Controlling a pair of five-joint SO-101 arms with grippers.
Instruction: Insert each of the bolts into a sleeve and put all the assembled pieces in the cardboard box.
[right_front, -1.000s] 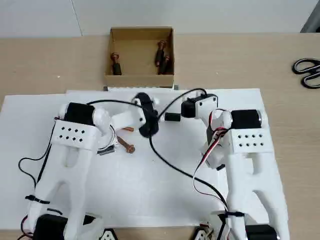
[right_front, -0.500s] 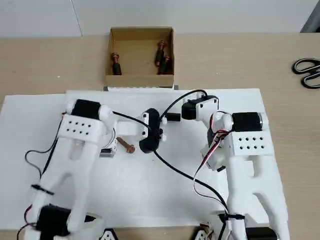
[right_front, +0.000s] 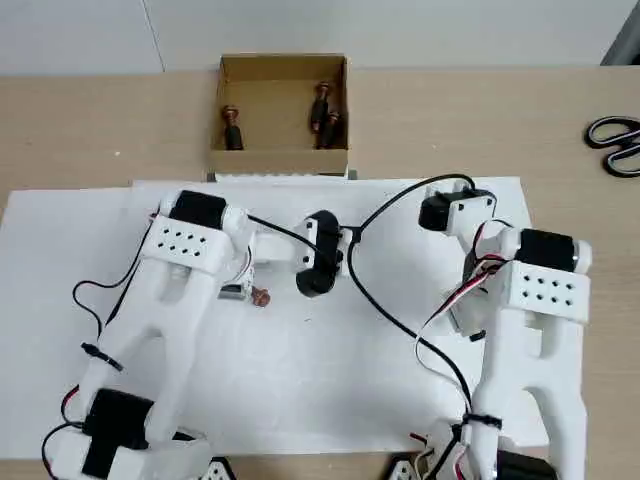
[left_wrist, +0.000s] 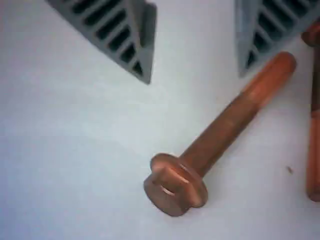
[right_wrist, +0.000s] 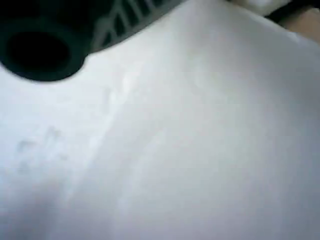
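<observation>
**Fig. Left arm poised over a loose bolt; sleeve waiting at the right arm**

The left gripper (left_wrist: 195, 72) hangs low over the white sheet (right_front: 330, 380) with its jaws released and spread. A copper bolt (left_wrist: 225, 125) lies flat on the sheet, left of the table's (right_front: 100, 120) middle. Its flanged head points away from the jaws, and its plain end lies just beside one jaw tip. The shank runs slantwise to the gap and is not between the jaws yet. A second bolt (left_wrist: 314, 150) lies close alongside.

The right gripper (right_front: 445, 210) is over the sheet's far right part. A black sleeve (right_wrist: 37, 47) sits against its ribbed jaw with the bore open to view, so these jaws are judged clenched on the sleeve. The box (right_front: 283, 160) stands at the table's far edge and already holds assembled pieces (right_front: 231, 127). Scissors (right_front: 615, 143) lie by the right edge.

The step in hand is judged to be the pickup of the bolt. To do it well:

- Turn the wrist until the jaws close squarely across the shank.
- Grip near the head, so that a long plain end projects for the bore.
- Come down clear of the second bolt.
- Lift straight up, since a round shank may roll if a jaw nudges it.
- Keep the sleeve steady, with its bore in line with the shank.
</observation>
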